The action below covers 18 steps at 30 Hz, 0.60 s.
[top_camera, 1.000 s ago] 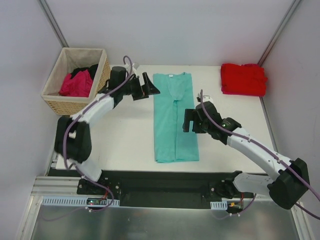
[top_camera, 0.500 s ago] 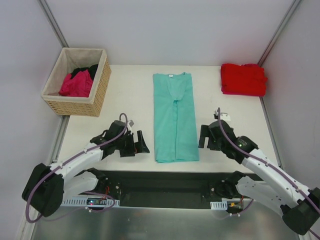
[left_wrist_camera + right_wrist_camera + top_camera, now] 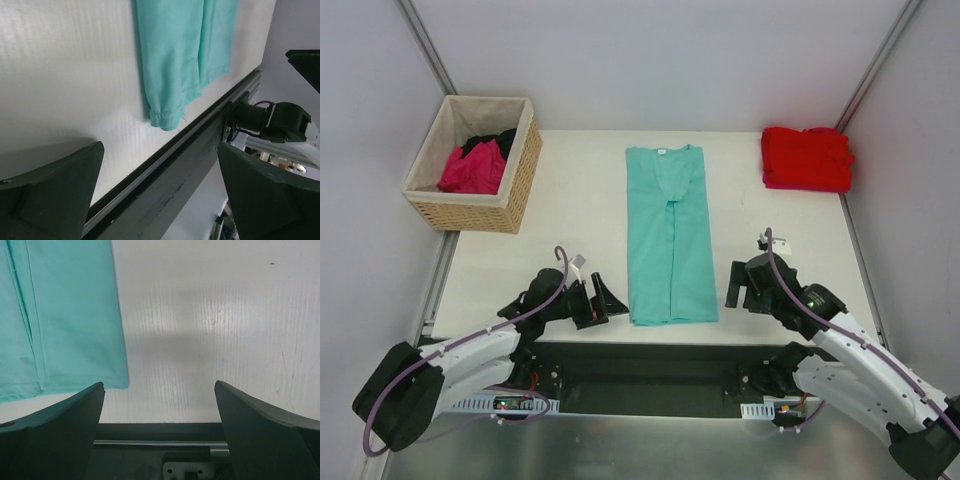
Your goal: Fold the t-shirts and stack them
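Beside teal t-shirt's near hem, left gripper and right gripper arriving, one flanking each side, having pulled back from collar end. Both spreading fingers wide, gripping nothing. Shirt lying flat as long strip; hem-to-collar fold likely coming.

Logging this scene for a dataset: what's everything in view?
Teal cloth t-shirt: one, teal, folded lengthwise, table centre.
Bright red cloth t-shirt: one, red, folded, far right corner.
Magenta cloth shirt: one, magenta, in the basket.
Black cloth garment: one, black, in the basket.
Woven tan basket: one, tan, far left corner.
White table: one, white, beneath the shirts.
Left hand: one, black, open, left of teal shirt's hem.
Right hand: one, black, open, right of it.
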Available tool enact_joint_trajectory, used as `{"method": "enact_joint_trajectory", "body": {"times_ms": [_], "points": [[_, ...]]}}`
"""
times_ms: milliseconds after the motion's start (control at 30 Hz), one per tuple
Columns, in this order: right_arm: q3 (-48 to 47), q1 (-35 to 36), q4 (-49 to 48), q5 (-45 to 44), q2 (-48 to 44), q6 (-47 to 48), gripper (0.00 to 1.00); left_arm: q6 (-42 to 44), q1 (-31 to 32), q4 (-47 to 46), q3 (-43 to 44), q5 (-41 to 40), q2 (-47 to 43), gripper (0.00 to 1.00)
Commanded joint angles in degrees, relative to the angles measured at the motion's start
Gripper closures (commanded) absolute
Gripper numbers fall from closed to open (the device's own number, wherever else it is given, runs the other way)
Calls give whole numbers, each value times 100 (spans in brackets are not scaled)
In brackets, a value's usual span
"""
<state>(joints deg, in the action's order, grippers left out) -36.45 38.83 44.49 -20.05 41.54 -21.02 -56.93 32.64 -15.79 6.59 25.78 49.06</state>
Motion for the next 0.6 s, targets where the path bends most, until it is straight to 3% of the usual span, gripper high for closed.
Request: {"method": "enact_joint_trajectory", "body": {"times_ms": [0, 167, 400, 567], "points": [[94, 2, 113, 80, -111, -157, 3, -310, 399, -1188, -70, 226, 734, 1], [103, 2, 165, 81, -207, -210, 4, -565, 761, -2364, -17, 217, 1720, 1], [129, 2, 306, 10, -383, -245, 4, -741, 1042, -3253, 9, 103, 2906, 1], [199, 2, 306, 28, -436, -298, 3, -925, 1095, -3711, -105, 85, 3347, 11]]}}
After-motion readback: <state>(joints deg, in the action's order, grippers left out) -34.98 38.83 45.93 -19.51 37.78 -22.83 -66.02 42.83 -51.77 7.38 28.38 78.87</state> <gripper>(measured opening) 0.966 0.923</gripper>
